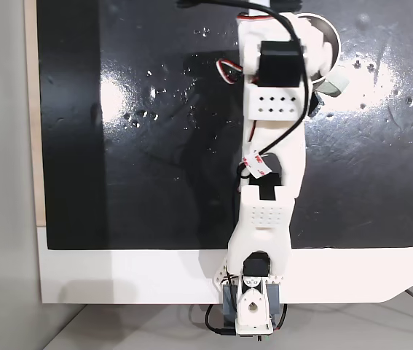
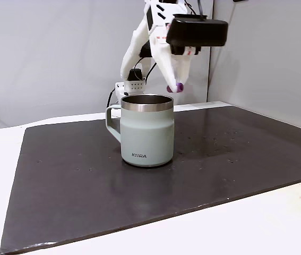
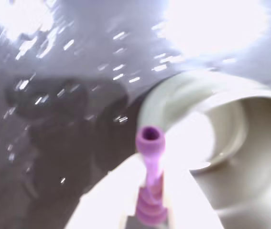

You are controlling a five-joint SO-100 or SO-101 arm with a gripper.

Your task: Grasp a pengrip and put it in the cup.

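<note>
In the top-down fixed view we see the white arm (image 1: 268, 182) stretch up the frame across a black mat (image 1: 148, 146) lying on a white table (image 1: 133, 277). Its upper part covers most of the cup (image 1: 330, 44), of which a bit of rim and the grey-green handle peek out at the right of the arm. We cannot make out the jaws here.

In the side fixed view the cup (image 2: 146, 130) stands upright on the mat (image 2: 235, 159), handle to the left. The jaws (image 2: 177, 87) hang just above the right side of its rim, pinched shut on the purple pengrip (image 2: 178, 87), which shows at their tips, clear of the cup.

In the blurred wrist view the pengrip (image 3: 150, 181) sticks up from between the two white fingers (image 3: 111, 200), which clamp its lower part. The cup (image 3: 231, 143) lies behind it to the right, mouth open toward us.
</note>
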